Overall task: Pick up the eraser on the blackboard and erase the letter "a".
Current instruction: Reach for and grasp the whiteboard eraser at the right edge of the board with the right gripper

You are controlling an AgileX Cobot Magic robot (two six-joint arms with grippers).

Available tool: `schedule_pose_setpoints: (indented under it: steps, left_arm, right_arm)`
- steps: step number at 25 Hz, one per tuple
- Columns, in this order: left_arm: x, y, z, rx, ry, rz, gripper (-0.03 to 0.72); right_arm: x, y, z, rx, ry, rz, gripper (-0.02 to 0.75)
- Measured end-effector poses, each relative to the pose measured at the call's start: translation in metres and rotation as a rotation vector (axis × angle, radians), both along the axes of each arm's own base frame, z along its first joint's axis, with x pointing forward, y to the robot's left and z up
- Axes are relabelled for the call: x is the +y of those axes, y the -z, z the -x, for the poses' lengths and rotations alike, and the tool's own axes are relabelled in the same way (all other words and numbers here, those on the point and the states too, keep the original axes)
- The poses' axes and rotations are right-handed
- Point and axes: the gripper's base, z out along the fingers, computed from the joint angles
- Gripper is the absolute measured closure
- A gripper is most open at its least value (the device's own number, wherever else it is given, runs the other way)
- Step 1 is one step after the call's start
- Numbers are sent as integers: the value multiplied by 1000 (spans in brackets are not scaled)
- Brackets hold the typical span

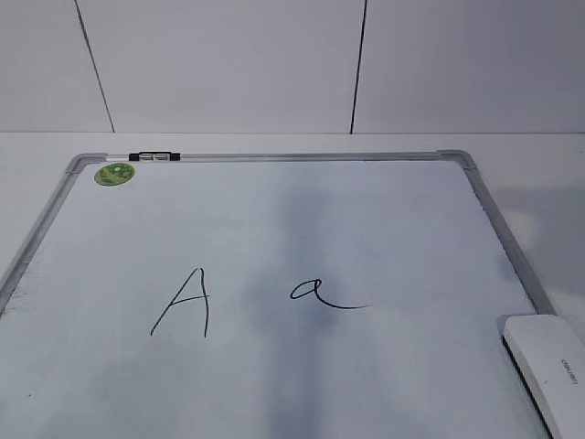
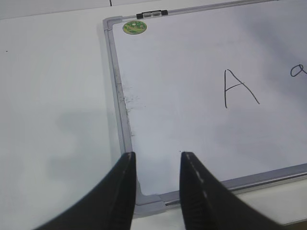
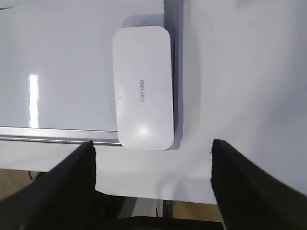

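Eraser [image 3: 143, 87] untouched so far, seen lying flat at the near right corner of the blackboard [image 1: 274, 157], overlapping its frame. Nothing is held: the right gripper [image 3: 152, 148] is spread wide and hangs above the eraser's near end, ready for a grab. The letter "a" [image 1: 315, 293] is fully intact, so pickup and wiping are both left. The left gripper [image 2: 157, 163] is parked, narrowly parted, over the near left corner. A capital "A" [image 1: 185, 303] sits just left of the target and must be spared. A green sticker [image 1: 115, 174] and clip [image 1: 154, 157] are well clear.
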Motion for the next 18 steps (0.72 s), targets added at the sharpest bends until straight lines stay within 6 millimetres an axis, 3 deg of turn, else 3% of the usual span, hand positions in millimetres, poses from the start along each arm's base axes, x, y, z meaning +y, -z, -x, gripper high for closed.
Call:
schedule_pose_setpoints:
  steps: [11, 18]
  left_arm:
    - [0, 0, 0, 0, 0, 0, 454]
    - [0, 0, 0, 0, 0, 0, 454]
  right_arm:
    - [35, 12, -5, 71, -80, 30, 146]
    - [36, 13, -6, 74, -52, 51, 146]
